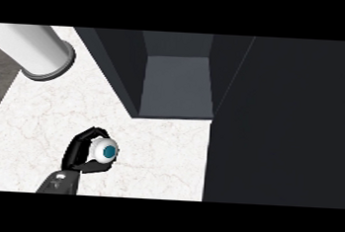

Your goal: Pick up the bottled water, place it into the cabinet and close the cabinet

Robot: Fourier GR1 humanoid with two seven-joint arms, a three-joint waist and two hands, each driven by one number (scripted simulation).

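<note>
Left hand (pixel 82 153) curling around bottled water (pixel 105 151), seven o'clock.
Lifting toward cabinet (pixel 177 83) at twelve, bottle risking clipping its wall.

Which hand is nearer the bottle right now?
Left. The left hand is curled round the bottle, low on the counter in front of the open cabinet. The right hand is out of view, so its position can't be judged.
</note>
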